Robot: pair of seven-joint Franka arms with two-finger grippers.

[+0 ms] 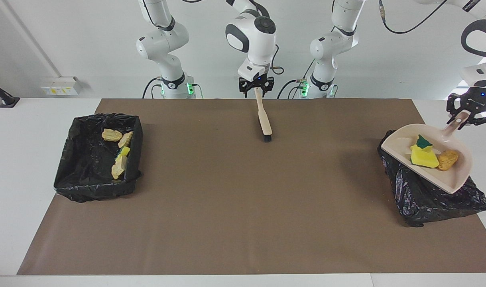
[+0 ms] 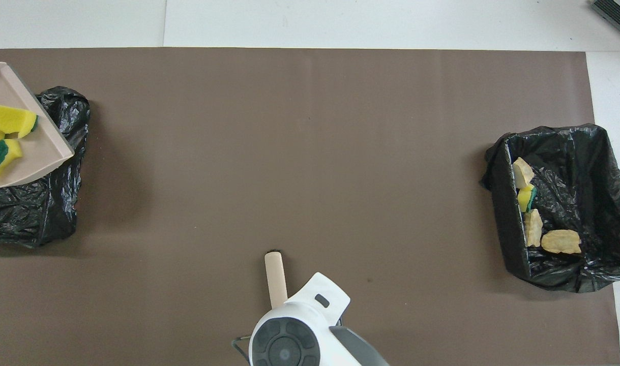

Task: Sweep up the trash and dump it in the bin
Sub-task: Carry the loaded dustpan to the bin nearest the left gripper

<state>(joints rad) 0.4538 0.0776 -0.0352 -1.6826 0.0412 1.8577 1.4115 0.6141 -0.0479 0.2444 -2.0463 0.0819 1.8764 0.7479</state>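
Dustpan (image 1: pixel 430 157) is held by its handle in the closed left gripper (image 1: pixel 468 115), tilted over the lined bin (image 1: pixel 430 195) at the left arm's end. Sponge chunks (image 1: pixel 423 155) and a brown piece (image 1: pixel 448 159) are carried in it. Brush (image 1: pixel 264 117) is gripped by its handle in the right gripper (image 1: pixel 256 87), bristles down. More trash (image 1: pixel 119 153) is seen in the second bin (image 1: pixel 73 167) at the right arm's end.

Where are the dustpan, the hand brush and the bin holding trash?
Dustpan (image 1: pixel 450 175): facing view, bare pan floor near the lip.
Hand brush (image 1: pixel 263 115): facing view, middle of the wooden handle.
Bin holding trash (image 1: pixel 93 189): facing view, its black-lined front wall.
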